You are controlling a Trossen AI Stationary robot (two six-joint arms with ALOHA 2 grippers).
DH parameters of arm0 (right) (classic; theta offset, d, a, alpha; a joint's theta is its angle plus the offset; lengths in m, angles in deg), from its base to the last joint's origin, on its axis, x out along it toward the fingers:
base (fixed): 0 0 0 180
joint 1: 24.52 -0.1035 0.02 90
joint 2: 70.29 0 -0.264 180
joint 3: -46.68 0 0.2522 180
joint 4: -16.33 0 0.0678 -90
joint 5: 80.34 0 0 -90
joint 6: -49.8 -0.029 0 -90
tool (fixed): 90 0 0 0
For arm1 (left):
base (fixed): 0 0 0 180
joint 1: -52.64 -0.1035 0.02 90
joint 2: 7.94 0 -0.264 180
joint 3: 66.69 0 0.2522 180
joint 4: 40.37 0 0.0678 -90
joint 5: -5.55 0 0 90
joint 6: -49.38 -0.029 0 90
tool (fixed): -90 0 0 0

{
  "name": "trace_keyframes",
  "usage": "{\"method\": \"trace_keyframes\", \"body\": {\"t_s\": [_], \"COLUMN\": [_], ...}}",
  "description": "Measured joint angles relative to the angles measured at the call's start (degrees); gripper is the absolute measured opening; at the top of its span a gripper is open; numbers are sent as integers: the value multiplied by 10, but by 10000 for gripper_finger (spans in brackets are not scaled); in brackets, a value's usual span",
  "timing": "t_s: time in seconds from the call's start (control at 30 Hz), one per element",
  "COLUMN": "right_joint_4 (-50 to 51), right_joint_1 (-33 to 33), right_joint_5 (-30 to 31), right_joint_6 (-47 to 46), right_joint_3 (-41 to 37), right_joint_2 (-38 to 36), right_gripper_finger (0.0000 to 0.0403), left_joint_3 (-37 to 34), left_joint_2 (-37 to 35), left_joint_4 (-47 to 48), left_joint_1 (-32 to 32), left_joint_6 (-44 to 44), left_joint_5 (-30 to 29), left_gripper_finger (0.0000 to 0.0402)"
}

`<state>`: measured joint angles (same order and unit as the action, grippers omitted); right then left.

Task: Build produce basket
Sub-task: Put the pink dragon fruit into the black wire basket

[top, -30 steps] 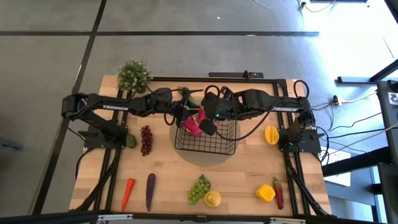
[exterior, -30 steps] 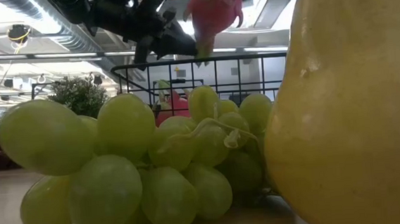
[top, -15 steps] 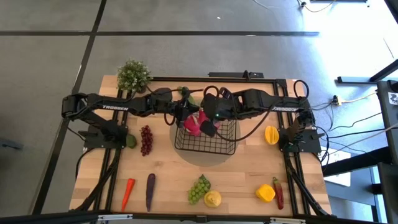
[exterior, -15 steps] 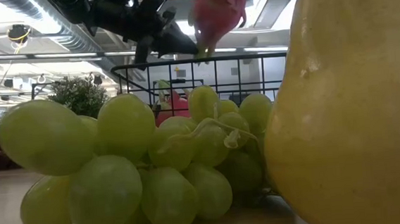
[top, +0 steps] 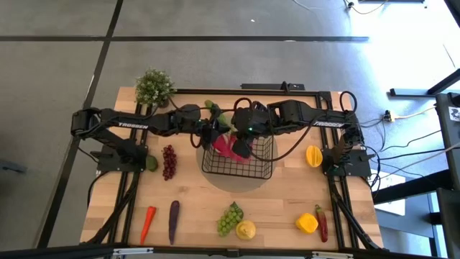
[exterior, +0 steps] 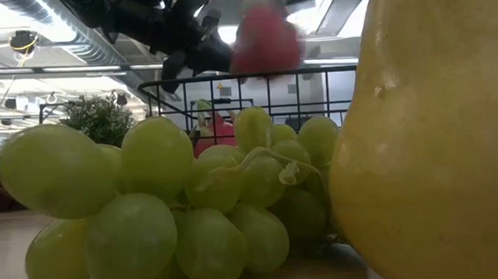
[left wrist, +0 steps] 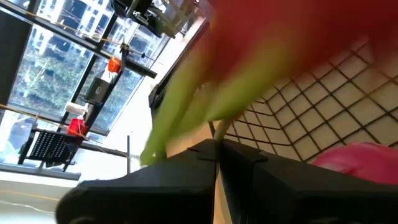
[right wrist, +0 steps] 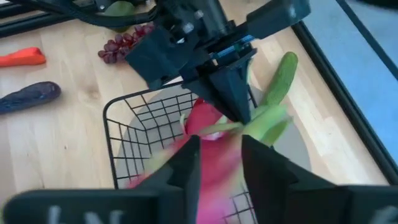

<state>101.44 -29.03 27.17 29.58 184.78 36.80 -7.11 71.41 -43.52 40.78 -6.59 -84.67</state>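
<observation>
Wooden table (top: 194, 205), grey floor (top: 215, 65)

Wood table (top: 187, 194) w/ black frame sits on grey floor (top: 57, 72) crossed by dark lines. Cables (top: 406, 155) trail off beside table's edge. Beyond table: ceiling duct (exterior: 56, 21), overhead lights, big windows (left wrist: 56, 81) w/ buildings outside. Potted plant (top: 154, 87) at table corner.

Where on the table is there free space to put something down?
Bare wood lies between the purple grapes and the basket, and between the green grapes and yellow pepper. It is crowded at the basket's far edge, where both grippers meet.
</observation>
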Motion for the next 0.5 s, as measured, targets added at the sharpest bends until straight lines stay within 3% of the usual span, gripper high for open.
{"method": "trace_keyframes", "body": {"t_s": [0.17, 0.5], "right_joint_4": [2, 21], "right_joint_1": [0, 0], "right_joint_5": [8, 8], "right_joint_6": [28, 69], "right_joint_3": [0, 0], "right_joint_2": [0, -1], "right_gripper_finger": [146, 149], "left_joint_3": [0, 0], "left_joint_2": [0, 0], "left_joint_4": [1, 4], "left_joint_1": [7, 12], "left_joint_6": [2, 63], "left_joint_5": [-7, -7], "left_gripper_finger": [0, 0]}}
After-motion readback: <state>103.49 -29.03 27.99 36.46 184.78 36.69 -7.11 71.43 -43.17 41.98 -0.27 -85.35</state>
